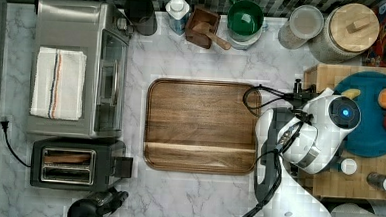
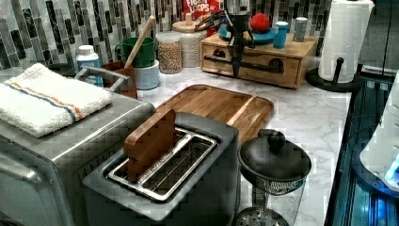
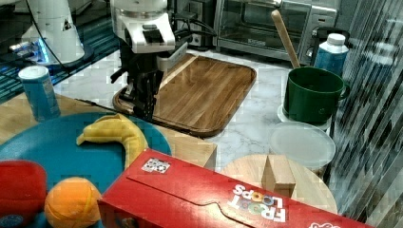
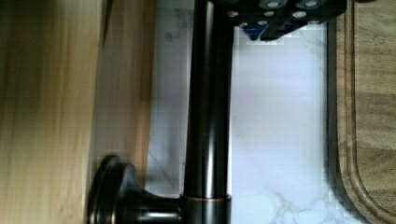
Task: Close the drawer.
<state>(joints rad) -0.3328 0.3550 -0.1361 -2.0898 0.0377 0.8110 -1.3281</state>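
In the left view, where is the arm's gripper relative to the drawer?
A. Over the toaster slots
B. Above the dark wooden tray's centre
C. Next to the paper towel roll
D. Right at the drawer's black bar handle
D: in the left view the gripper hangs at the front of the drawer, level with its black bar handle, which the wrist view also shows close up.

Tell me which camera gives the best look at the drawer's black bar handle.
The wrist view: the black bar handle runs close up, with its round mount against the drawer front. The left view shows it whole but distant, crossed by the hand. In the top and right views the arm hides it.
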